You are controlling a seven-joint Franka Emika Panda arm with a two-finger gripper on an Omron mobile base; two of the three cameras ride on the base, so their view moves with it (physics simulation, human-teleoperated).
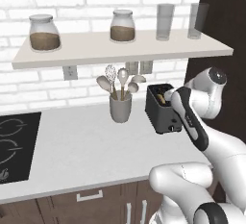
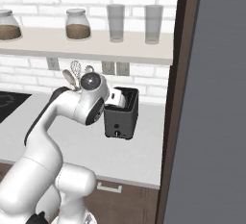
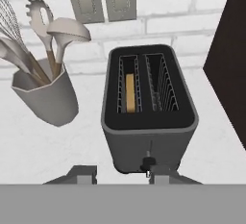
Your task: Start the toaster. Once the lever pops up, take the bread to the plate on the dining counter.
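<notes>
We see only the bread's (image 3: 129, 92) top edge inside the toaster (image 3: 148, 136); the arm hides the toaster's (image 1: 161, 114) right side.

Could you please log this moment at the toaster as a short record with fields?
toaster: black, on the white counter, right of the utensil cup
bread: sunk in the left slot as the hand view shows it
other slot: empty
lever: low on the front
gripper: open, well above the lever
</notes>
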